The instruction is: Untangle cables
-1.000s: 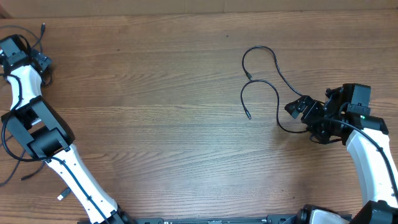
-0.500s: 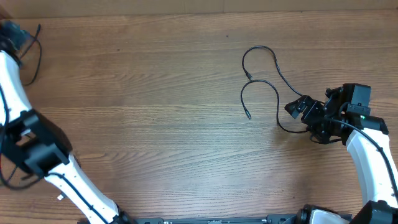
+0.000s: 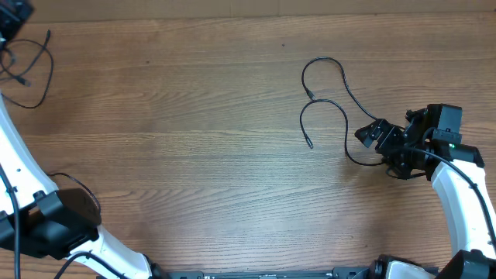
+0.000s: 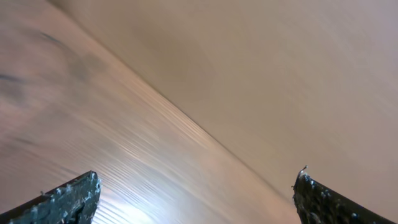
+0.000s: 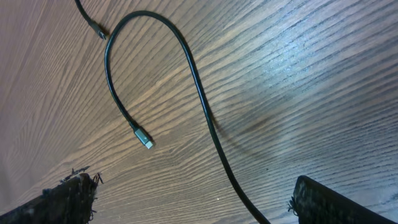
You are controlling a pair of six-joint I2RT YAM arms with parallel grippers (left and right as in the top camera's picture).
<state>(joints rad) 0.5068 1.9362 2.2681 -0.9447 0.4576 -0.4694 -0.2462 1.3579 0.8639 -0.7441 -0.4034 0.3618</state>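
One thin black cable (image 3: 325, 101) lies in two loops on the wooden table right of centre. In the right wrist view the cable (image 5: 198, 87) runs below my fingers, and its silver tip (image 5: 144, 138) rests on the wood. My right gripper (image 3: 378, 151) is open above the cable, its jaws (image 5: 193, 205) wide apart. Another loose black cable (image 3: 17, 66) lies at the far left edge. My left gripper (image 3: 9, 15) is at the top left corner, above and apart from it. In the blurred left wrist view its jaws (image 4: 196, 199) are open and empty.
The wooden table (image 3: 194, 155) fills the overhead view. The left arm's base (image 3: 54, 225) stands at the lower left with its own thick wires. The right arm (image 3: 457, 194) comes in from the lower right.
My left arm has swung up and away to the top left corner, leaving the loose cable lying on the table. The right arm and its cable have not moved.
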